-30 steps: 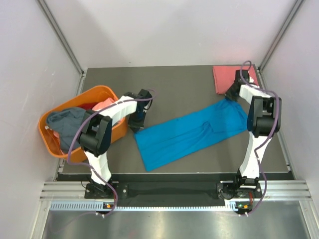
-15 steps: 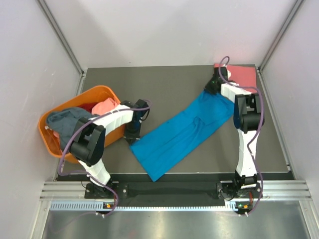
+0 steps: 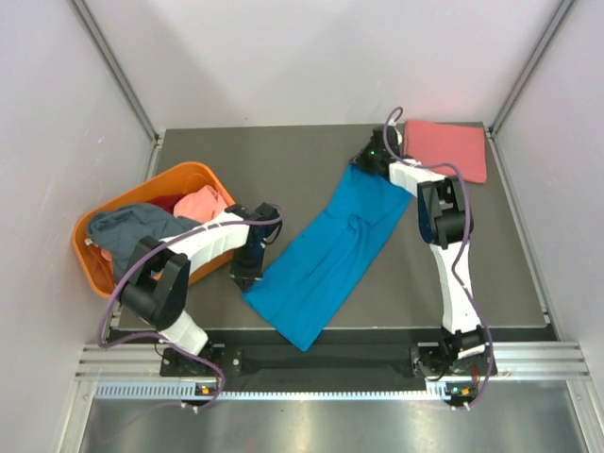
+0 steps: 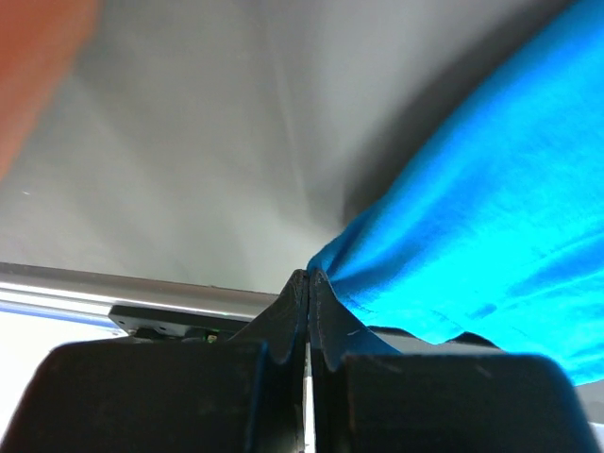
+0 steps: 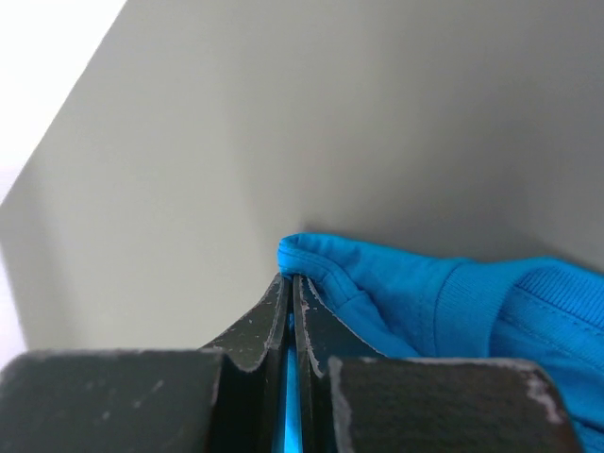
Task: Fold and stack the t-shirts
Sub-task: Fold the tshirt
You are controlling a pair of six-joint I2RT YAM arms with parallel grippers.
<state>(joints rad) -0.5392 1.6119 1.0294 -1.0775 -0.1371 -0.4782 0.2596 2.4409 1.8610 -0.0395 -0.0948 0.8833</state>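
Swinging is the change to note: within the last second the blue shirt (image 3: 326, 255) has turned on the table (image 3: 274, 156) from a left-to-right lie to a diagonal one, near-left to far-right.

1. Right gripper (image 3: 365, 160): it has travelled left and far, away from the right edge. Its jaws are clamped on a hemmed edge of the blue shirt, as the right wrist view shows (image 5: 291, 288).
2. Left gripper (image 3: 245, 272): it has come nearer and is pinched tight on the shirt's near-left corner (image 4: 308, 283), just beside the basket (image 3: 193, 174).
3. Blue shirt: stretched between both grips, mostly flat, with creases near its middle.
4. Folded pink shirt (image 3: 445, 149): now uncovered at the far-right corner, apart from the blue shirt.
5. Grey-blue shirt (image 3: 132, 226) and another pink shirt (image 3: 200, 203): in the basket, unfolded.

Judgement: the blue shirt is being laid out for further folding; it is already folded lengthwise, and the stack holds one shirt.
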